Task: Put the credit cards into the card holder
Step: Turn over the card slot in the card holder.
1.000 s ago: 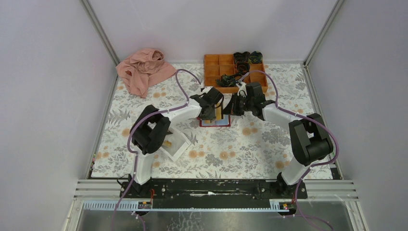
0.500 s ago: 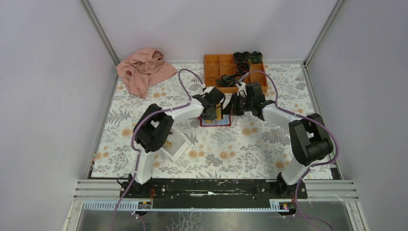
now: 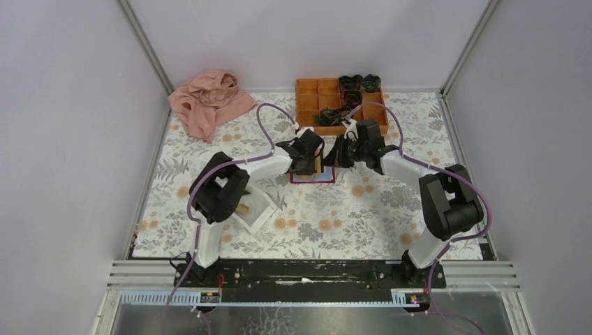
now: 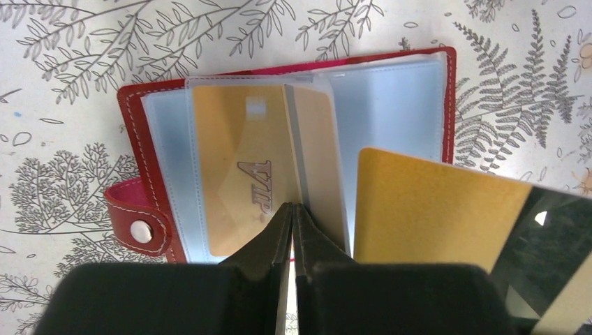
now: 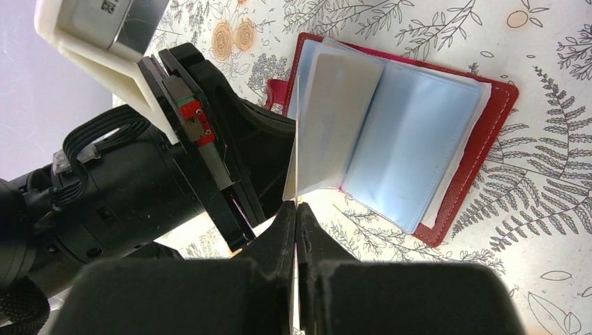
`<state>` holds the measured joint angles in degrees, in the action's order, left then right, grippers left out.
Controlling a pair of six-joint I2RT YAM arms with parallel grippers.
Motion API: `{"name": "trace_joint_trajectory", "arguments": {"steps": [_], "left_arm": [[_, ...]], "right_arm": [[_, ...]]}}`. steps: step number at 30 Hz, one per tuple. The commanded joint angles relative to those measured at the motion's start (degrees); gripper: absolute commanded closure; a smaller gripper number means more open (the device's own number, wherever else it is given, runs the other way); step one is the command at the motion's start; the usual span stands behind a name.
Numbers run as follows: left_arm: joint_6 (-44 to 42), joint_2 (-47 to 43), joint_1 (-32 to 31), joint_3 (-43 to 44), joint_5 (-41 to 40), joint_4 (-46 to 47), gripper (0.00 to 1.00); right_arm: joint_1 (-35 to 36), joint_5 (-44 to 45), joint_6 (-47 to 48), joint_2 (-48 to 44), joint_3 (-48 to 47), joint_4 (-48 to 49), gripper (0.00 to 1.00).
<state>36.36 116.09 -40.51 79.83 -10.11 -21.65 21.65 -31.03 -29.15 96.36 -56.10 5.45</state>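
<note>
The dark-red card holder (image 4: 130,118) lies open on the floral table, also seen in the top view (image 3: 312,179) and the right wrist view (image 5: 489,118). A gold credit card marked VIP (image 4: 237,167) sits in a pale blue sleeve. My left gripper (image 4: 292,206) is shut on a thin sleeve page seen edge-on, at the holder's near edge. My right gripper (image 5: 296,204) is shut on another gold credit card (image 4: 433,209), seen edge-on in its own view (image 5: 297,139), held upright over the holder's sleeves. In the top view both grippers, left (image 3: 307,162) and right (image 3: 334,158), meet over the holder.
A white tray (image 3: 260,213) with a gold card (image 3: 243,208) lies by the left arm. An orange compartment box (image 3: 311,98) with dark items stands at the back. A pink cloth (image 3: 209,101) lies at the back left.
The left arm's elbow and cable have shifted slightly. Both grippers stay over the holder.
</note>
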Motion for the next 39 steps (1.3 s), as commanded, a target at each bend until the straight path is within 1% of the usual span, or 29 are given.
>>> {"name": "trace_joint_trajectory", "arguments": {"steps": [1, 9, 17, 20, 25, 32, 35, 39], "left_arm": [[-1.2, -2.5, -0.4, -1.5, 2.3, 4.7, 0.92], [-0.5, -5.3, -0.4, -5.0, 2.8, 6.7, 0.92], [-0.7, -7.2, -0.3, -6.9, 3.7, 7.3, 0.88], [0.0, -8.7, -0.4, -7.2, 0.3, 4.3, 0.88], [3.2, -11.7, -0.4, -7.4, -7.8, -3.8, 0.88], [5.2, -15.0, -0.4, -9.7, -13.7, -7.4, 0.90], [5.0, -15.2, -0.4, -10.0, -13.2, -6.5, 0.90], [3.8, -13.8, -0.4, -9.7, -9.4, -3.4, 0.90]], "right_arm": [[0.8, -0.8, 1.0, -1.6, -1.4, 1.2, 1.00], [2.1, -0.5, 0.5, -1.4, -1.8, 1.8, 1.00], [3.0, 0.2, 0.1, 0.7, -2.3, 2.0, 1.00], [3.5, 0.7, 0.1, 1.1, -2.7, 2.1, 1.00], [4.4, 1.0, 0.2, 2.5, -3.6, 1.9, 1.00], [5.1, 1.9, 0.6, 4.2, -4.5, 1.1, 1.00], [5.2, 2.2, 0.8, 4.5, -4.4, 0.9, 1.00], [5.1, 4.4, 0.9, 2.9, -3.6, 1.0, 1.00]]}}
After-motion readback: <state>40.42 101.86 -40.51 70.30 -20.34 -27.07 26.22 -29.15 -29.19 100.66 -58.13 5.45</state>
